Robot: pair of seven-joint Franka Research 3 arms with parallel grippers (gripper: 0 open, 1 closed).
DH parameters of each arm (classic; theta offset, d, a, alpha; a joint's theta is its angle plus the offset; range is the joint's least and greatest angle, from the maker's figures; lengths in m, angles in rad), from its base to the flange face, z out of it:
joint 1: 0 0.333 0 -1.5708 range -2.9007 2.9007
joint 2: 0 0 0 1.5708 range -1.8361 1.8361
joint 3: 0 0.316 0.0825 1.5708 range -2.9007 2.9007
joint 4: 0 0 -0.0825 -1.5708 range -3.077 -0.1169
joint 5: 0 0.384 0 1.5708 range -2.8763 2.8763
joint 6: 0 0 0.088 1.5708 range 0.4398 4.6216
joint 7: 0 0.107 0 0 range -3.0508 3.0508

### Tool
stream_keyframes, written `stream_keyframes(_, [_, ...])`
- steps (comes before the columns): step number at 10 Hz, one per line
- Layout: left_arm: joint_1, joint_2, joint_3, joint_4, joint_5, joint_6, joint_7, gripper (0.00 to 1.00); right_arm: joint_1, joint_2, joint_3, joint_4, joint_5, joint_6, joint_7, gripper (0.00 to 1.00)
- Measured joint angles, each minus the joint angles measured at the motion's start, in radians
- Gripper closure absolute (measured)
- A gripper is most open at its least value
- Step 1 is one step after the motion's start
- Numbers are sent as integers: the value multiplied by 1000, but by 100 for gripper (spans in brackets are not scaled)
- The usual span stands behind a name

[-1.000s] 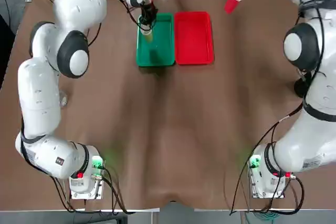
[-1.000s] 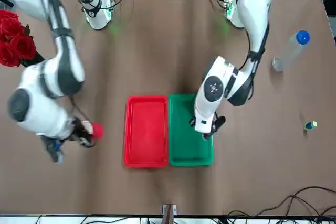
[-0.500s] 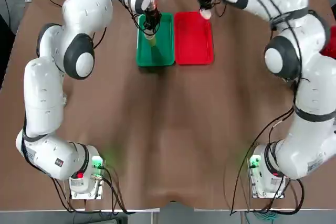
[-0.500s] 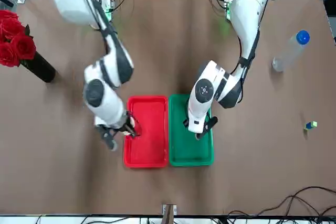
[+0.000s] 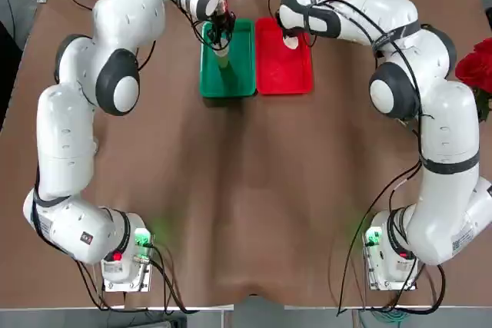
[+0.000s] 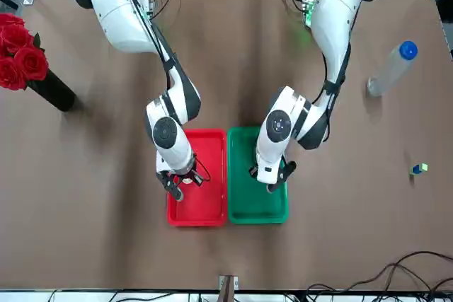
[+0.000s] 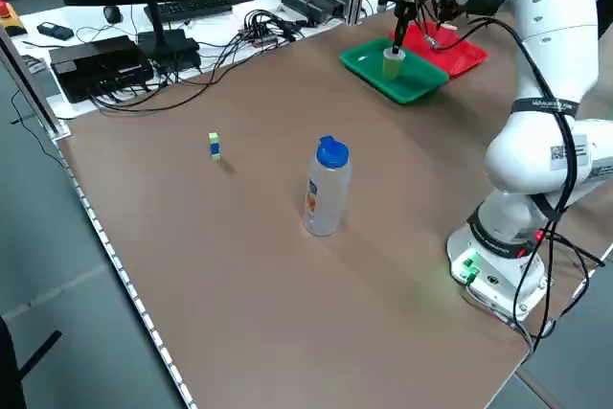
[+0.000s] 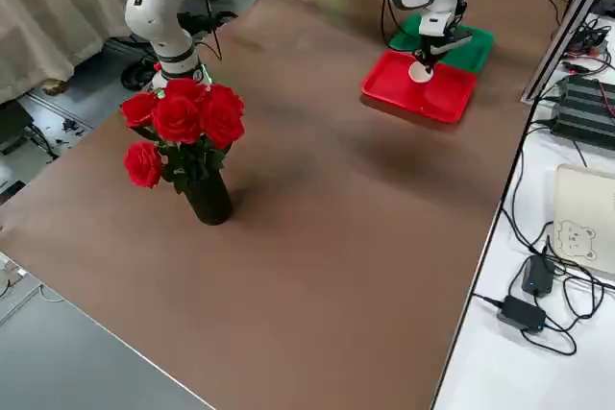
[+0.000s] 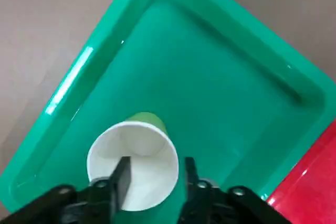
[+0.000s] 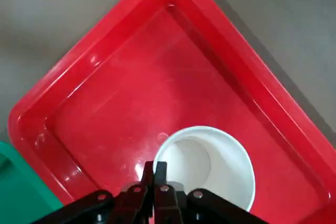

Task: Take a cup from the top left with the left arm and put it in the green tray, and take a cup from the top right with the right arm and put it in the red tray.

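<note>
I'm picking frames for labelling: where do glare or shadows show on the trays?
Left wrist view: white glare streaks on the flat green plastic tray's rim. Right wrist view: soft sheen across the flat red plastic tray's floor. Top view: both trays evenly lit, with a faint shadow at their near edge.

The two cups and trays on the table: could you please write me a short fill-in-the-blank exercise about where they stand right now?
1. The light-green cup stands in the ____ tray.
2. The right end effector pinches the rim of the ____ cup.
3. The left end effector has its fingers ____ around the cup's rim.
4. Beside the green tray lies the ____ tray.

Missing words: green; red; open; red
</note>
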Motion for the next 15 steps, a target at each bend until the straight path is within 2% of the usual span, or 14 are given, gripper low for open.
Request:
stream_keyframes(2, [8,-44,20,35,0,-5,2,14,0,0,-1,2,-3,0,0,95])
stream_keyframes(3, [22,-99,25,41,1,-43,15,0,0,0,-1,2,-3,0,0,88])
stream_keyframes(7, [149,-307,26,40,-11,-379,255,0,1,-4,-1,17,-21,-6,-3,26])
stream_keyframes(8, [199,-351,26,38,-45,-457,357,0,1,-11,-6,31,-50,-46,-3,16])
stream_keyframes(10, [324,-416,24,23,-101,-512,525,0,-18,-37,-54,79,-117,-152,-22,16])
stream_keyframes(11, [367,-444,24,9,-109,-540,614,0,-59,-68,-71,108,-127,-191,-66,16])
stream_keyframes(13, [434,-510,35,-20,-109,-593,820,0,-195,-175,-78,133,-130,-262,-203,16])
stream_keyframes(15, [445,-610,74,-85,-110,-616,946,0,-311,-278,-78,132,-130,-351,-369,16])
